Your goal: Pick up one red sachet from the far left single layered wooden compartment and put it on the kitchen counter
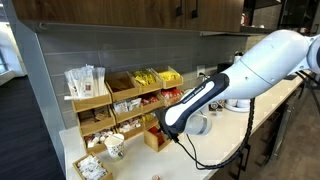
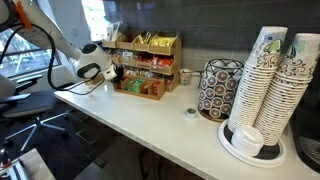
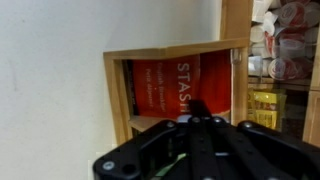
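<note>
The red sachets (image 3: 180,75) stand packed in the wooden compartment (image 3: 115,95), one lettered "STASH". In the wrist view my gripper (image 3: 195,106) shows a single dark fingertip pair closed together at the centre, right against the red sachets. I cannot tell whether a sachet is pinched between them. In both exterior views the gripper (image 1: 168,122) (image 2: 112,72) points down into the low wooden box (image 1: 155,138) (image 2: 140,88) on the white kitchen counter (image 2: 150,120). The counter also shows in the wrist view (image 3: 50,80).
Taller tiered wooden shelves (image 1: 130,95) (image 2: 150,50) with packets stand behind the low box. Yellow packets (image 3: 265,105) sit in a neighbouring section. Stacked paper cups (image 2: 270,80) on a white tray (image 2: 255,150), a patterned holder (image 2: 217,88) and a small lid (image 2: 191,112) stand further along.
</note>
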You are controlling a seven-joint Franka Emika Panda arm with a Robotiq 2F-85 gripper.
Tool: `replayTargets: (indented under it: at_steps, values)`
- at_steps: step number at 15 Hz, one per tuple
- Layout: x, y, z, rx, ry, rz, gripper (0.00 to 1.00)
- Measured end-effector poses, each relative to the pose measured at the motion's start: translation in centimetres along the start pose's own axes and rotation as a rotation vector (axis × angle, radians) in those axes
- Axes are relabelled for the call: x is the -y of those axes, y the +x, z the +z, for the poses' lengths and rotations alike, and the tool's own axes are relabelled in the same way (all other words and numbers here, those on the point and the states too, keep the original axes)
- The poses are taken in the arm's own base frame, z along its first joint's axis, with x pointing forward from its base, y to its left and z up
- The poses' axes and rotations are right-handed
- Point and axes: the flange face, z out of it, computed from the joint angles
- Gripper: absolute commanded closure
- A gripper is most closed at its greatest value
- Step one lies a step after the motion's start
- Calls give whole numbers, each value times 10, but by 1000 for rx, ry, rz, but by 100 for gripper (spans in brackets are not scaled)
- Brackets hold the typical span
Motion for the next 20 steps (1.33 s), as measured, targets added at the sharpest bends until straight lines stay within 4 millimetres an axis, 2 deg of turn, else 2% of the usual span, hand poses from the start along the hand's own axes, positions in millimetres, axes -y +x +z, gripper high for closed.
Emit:
replayTargets:
  at_steps: [7, 13, 20]
  values:
    - [6, -5, -31, -7, 35, -20, 100]
    - [21, -12, -56, -3, 82, -32, 100]
    - [31, -28, -83, 13, 123, -62, 100]
